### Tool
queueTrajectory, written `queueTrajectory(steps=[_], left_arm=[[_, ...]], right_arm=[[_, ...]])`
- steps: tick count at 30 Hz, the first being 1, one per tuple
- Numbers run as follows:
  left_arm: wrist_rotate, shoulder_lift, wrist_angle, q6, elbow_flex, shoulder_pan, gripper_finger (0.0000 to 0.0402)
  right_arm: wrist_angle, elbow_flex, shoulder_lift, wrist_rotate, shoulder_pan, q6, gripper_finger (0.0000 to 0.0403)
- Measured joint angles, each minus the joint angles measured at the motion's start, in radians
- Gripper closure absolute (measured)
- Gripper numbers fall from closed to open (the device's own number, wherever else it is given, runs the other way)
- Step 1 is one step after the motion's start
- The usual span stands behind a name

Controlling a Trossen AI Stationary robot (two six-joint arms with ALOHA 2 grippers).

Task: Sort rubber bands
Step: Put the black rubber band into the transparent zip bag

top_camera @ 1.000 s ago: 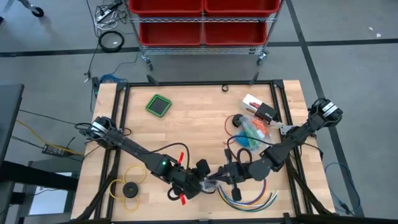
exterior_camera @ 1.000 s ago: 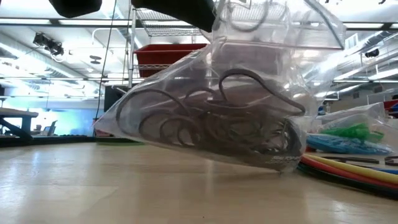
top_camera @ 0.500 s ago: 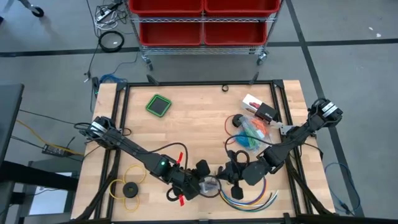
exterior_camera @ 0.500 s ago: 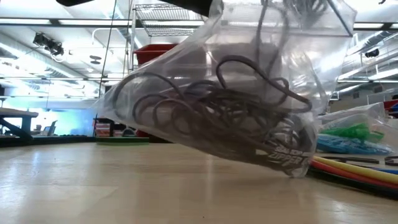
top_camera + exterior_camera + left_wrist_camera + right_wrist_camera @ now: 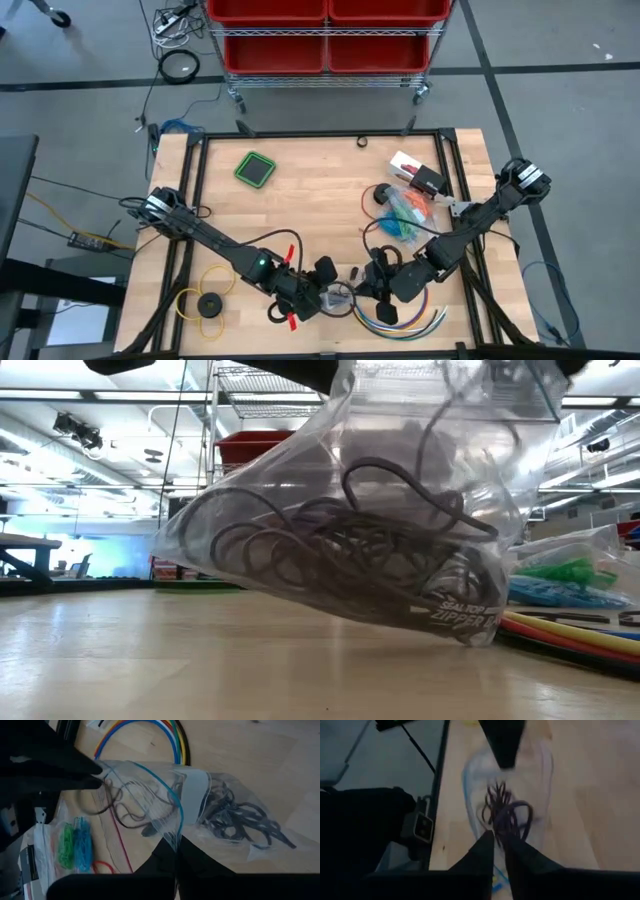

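High view: near the surface's front edge, the left hand (image 5: 330,292) stays out of this line; it pinches the clear bag (image 5: 343,296). The right hand (image 5: 372,288) is at its mouth.

Low view: the bag (image 5: 340,520) hangs tilted, its lower corner about touching the surface (image 5: 200,660), dark purple rubber bands (image 5: 340,555) inside.

Left wrist view: the left hand (image 5: 176,851) is clamped on the bag's rim.

Right wrist view: the right hand (image 5: 499,842) is barely parted over the bands; I cannot tell whether any are held. Best to hold the mouth wide and release deep inside. The cables (image 5: 400,318) crowd the right; open room lies leftward.
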Motion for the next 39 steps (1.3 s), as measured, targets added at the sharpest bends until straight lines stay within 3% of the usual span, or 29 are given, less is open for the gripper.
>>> queueTrajectory(steps=[8,21,28,39], left_arm=[[0.000,0.000,0.011,-0.008,0.000,0.000,0.0400],[0.004,0.000,-0.006,-0.031,-0.001,0.000,0.0400],[0.004,0.000,-0.007,-0.052,-0.001,0.000,0.0400],[0.004,0.000,-0.009,-0.119,-0.001,0.000,0.0400]], right_arm=[[-0.188,0.000,0.000,0.008,0.031,0.167,0.0320],[-0.346,0.001,-0.001,0.016,0.168,0.341,0.0319],[-0.576,-0.036,-0.001,0.072,0.230,0.469,0.0320],[-0.445,-0.230,-0.001,0.084,0.254,0.478,0.0318]])
